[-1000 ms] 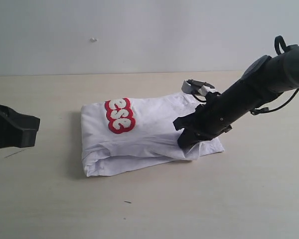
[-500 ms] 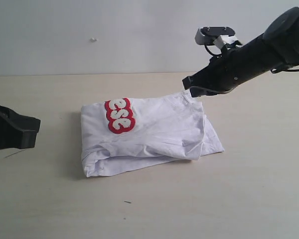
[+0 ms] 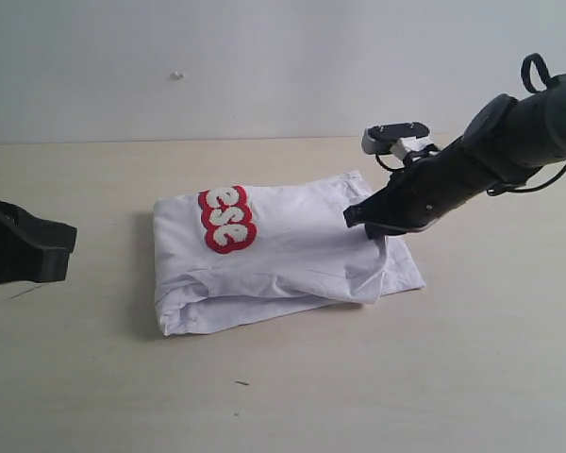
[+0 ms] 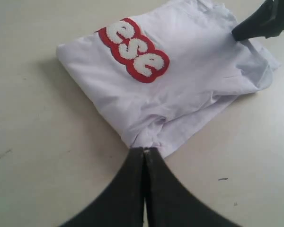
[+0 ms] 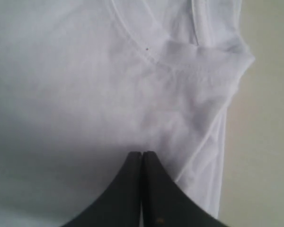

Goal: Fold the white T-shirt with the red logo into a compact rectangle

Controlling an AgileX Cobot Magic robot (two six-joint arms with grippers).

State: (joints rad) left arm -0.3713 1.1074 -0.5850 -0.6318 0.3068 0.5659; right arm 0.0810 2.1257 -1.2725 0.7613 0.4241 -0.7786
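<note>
The white T-shirt (image 3: 292, 260) lies folded into a rough rectangle in the middle of the table. On its top left part, the red logo (image 3: 226, 219) shows only the letters "ese". My right gripper (image 3: 358, 218) is shut, its tips down at the shirt's right part with no cloth between the jaws. In the right wrist view the shut gripper (image 5: 142, 153) points at the white T-shirt (image 5: 85, 80). My left gripper (image 3: 61, 247) sits left of the shirt, apart from it. In the left wrist view that gripper (image 4: 144, 150) is shut and faces the T-shirt (image 4: 194, 80) and logo (image 4: 135, 49).
The light wooden table (image 3: 292, 396) runs on all sides of the shirt, with a pale wall (image 3: 264, 57) behind. A small dark speck (image 3: 241, 382) lies in front of the shirt.
The right gripper rose from the shirt's front right corner to well above the back edge, then came down onto the right part. Shirt and left arm kept still.
</note>
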